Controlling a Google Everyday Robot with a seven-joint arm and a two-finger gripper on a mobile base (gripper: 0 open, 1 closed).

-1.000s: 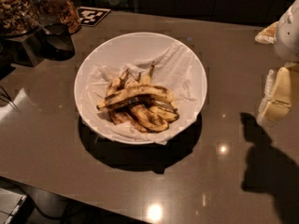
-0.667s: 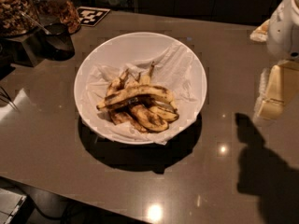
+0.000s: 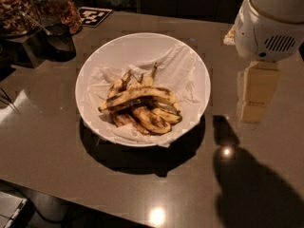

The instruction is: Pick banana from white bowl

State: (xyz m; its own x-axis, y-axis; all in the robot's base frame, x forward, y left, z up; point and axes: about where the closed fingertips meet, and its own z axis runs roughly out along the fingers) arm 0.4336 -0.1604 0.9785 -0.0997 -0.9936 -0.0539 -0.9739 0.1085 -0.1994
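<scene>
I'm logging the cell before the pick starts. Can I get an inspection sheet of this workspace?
Surface: dark glossy table, with lamp glints on it.
Job's things: banana lies across the top of the pile in the white bowl, which is lined with crumpled paper; shorter, browner bananas lie under it.
Clutter: dark cup, jars of nuts and a black-and-white tag, all at the far left.
Grippers: hand hangs right of the bowl, apart from the banana.
Cables: thin dark lines at the left edge, maybe wires; cannot tell.
Surroundings: dark; a pale object shows below the table at the lower left.
</scene>
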